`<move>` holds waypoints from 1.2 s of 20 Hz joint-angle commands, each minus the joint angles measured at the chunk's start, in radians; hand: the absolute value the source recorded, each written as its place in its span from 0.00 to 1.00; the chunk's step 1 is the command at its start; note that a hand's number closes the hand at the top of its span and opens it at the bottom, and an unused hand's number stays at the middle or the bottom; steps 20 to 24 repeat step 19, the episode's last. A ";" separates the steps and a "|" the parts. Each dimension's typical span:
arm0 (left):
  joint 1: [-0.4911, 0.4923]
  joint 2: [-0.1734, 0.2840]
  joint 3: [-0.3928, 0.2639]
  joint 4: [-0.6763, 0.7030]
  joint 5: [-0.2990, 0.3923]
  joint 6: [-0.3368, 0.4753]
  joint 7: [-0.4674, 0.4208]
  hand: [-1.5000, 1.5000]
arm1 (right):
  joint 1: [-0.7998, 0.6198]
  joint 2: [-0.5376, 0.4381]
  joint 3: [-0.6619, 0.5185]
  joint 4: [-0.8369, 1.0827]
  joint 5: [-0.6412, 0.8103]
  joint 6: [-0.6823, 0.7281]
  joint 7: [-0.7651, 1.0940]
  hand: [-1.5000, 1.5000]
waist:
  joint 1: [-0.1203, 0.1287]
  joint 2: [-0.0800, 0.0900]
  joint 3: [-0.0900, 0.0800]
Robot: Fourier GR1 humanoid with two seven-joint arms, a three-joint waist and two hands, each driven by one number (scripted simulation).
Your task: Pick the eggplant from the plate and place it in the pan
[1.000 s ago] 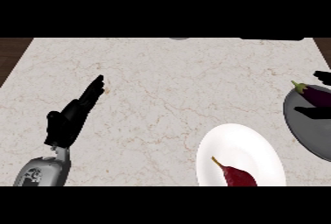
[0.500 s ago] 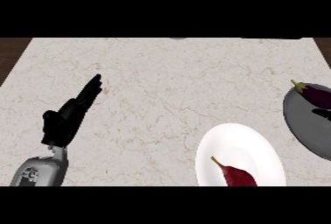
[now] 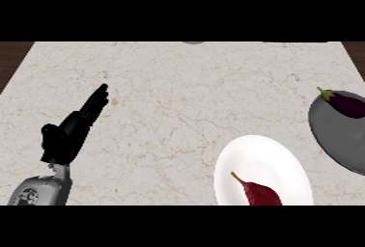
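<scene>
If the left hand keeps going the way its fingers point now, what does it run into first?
Probably nothing. The left hand is open, fingers aimed up and slightly right across bare counter. That line looks free to the far edge, well left of the plate and pan.

Surface (image 3: 185,96): pale marble-patterned top with fine brown veining, bordered by dark wood at the upper left and upper right corners. Resting directly on it: a white plate (image 3: 274,157) at lower right, partly cut off by the view's lower edge, and a grey pan (image 3: 339,140) at the right edge, just beside the plate. A small grey object (image 3: 193,42) sits at the far edge; its identity cannot be determined.
</scene>
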 commanded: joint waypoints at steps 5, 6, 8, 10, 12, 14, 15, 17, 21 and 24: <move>0.022 0.009 0.013 -0.006 -0.005 -0.005 -0.001 0.50 | 0.136 -0.014 -0.027 -0.013 -0.043 0.174 -0.198 0.00 | -0.010 -0.005 0.000; 0.041 0.002 0.008 -0.047 0.010 -0.008 0.024 0.50 | 0.158 0.010 -0.018 -0.024 -0.038 0.162 -0.226 0.00 | -0.007 -0.007 0.001; 0.059 -0.008 0.000 -0.033 -0.014 0.007 -0.016 0.50 | 0.191 -0.013 -0.023 -0.032 -0.051 0.206 -0.225 0.00 | -0.013 -0.008 0.000; 0.032 0.009 0.026 0.017 0.002 -0.014 -0.034 0.50 | 0.206 -0.006 -0.013 -0.060 -0.052 0.208 -0.236 0.00 | -0.023 -0.008 -0.002; 0.022 -0.012 0.012 0.015 -0.013 0.006 -0.025 0.50 | 0.240 0.032 -0.010 -0.075 -0.058 0.184 -0.271 0.00 | -0.026 -0.009 -0.002; 0.039 -0.008 0.013 0.003 -0.009 0.000 -0.021 0.50 | 0.256 0.008 -0.009 -0.078 -0.064 0.218 -0.260 0.00 | -0.022 -0.009 -0.001; 0.022 -0.016 0.006 0.033 -0.027 0.008 -0.056 0.50 | 0.242 0.028 -0.009 -0.098 -0.071 0.188 -0.255 0.00 | -0.025 -0.009 -0.002; 0.053 0.013 0.025 -0.042 0.007 -0.019 -0.011 0.50 | 0.291 0.058 -0.010 -0.097 -0.075 0.165 -0.298 0.00 | -0.015 -0.012 0.000; 0.000 -0.007 0.019 0.006 0.007 -0.013 0.026 0.50 | 0.291 0.051 -0.007 -0.092 -0.072 0.132 -0.288 0.00 | -0.018 -0.008 0.000; 0.000 -0.007 0.019 0.006 0.007 -0.013 0.026 0.50 | 0.291 0.051 -0.007 -0.092 -0.072 0.132 -0.288 0.00 | -0.018 -0.008 0.000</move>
